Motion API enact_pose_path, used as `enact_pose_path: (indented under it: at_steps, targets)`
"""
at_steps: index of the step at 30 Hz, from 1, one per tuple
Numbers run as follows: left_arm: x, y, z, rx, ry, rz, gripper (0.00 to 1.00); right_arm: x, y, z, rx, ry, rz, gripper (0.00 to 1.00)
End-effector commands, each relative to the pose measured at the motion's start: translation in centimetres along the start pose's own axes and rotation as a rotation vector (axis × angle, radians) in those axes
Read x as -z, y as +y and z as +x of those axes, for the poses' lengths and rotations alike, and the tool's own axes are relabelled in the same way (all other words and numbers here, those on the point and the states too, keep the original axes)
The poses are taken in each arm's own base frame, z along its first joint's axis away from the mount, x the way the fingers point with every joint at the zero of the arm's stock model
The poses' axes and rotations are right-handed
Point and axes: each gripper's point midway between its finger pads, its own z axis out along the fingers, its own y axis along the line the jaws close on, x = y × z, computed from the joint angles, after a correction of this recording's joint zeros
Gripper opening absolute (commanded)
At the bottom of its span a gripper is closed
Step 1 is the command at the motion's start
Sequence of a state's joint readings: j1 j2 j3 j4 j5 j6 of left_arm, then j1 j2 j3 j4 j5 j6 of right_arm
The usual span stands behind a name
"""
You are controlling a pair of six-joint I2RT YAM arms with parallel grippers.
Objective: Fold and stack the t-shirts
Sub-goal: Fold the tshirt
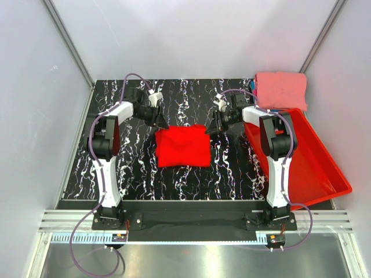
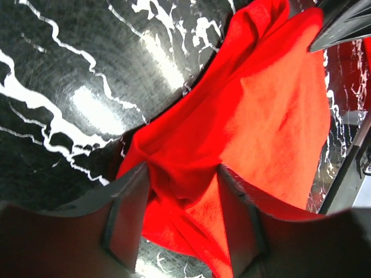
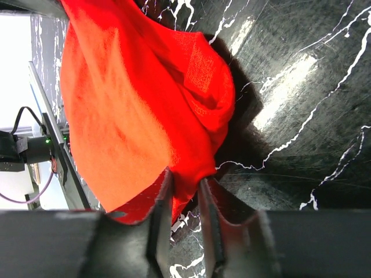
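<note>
A bright red t-shirt [image 1: 182, 146] lies folded into a rough square in the middle of the black marbled table [image 1: 133, 168]. My left gripper [image 1: 161, 123] is at its far left corner. In the left wrist view the fingers [image 2: 127, 214] stand wide apart, with bunched red cloth [image 2: 272, 116] lying between them at the left gripper [image 2: 182, 197]. My right gripper [image 1: 212, 128] is at the far right corner. In the right wrist view it [image 3: 185, 191] is still a little open, closing on a fold of the red shirt [image 3: 127, 98]. A salmon-pink t-shirt [image 1: 281, 90] lies folded at the far right.
A rigid red plastic bin [image 1: 307, 168] sits tilted at the right edge, next to the right arm. A thin strip of blue [image 1: 254, 87] shows beside the pink shirt. White walls enclose the table on three sides.
</note>
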State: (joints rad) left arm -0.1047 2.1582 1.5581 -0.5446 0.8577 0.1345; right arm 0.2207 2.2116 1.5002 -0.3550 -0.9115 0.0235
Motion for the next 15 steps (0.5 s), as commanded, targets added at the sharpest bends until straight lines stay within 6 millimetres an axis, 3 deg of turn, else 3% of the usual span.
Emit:
enact_pose_path:
  at_steps: [1,3,4,7,15]
  targets:
    - [0.4,-1.3,-2.0,-0.061,-0.042,0.056,0.42,0.5,0.6,-2.1,0.056,-0.050,-0.020,0.27]
    - [0.5,-1.3,-2.3,-0.057,-0.048,0.045,0.28,0.6,0.6,-2.2,0.060,-0.053,-0.017,0.16]
    - [0.8,-1.4,-2.5,-0.056,-0.049,0.040,0.15,0.7,0.8,-2.3,0.063,-0.057,-0.016,0.07]
    - [1.7,-2.4,-3.5,-0.060,-0.071,0.029,0.00,1.3,1.8,-2.8,0.086,-0.087,-0.022,0.00]
    - [5.1,-5.8,-5.9,-0.107,-0.160,-0.058,0.00,2.7,4.2,-3.4,0.116,-0.121,-0.044,0.00]
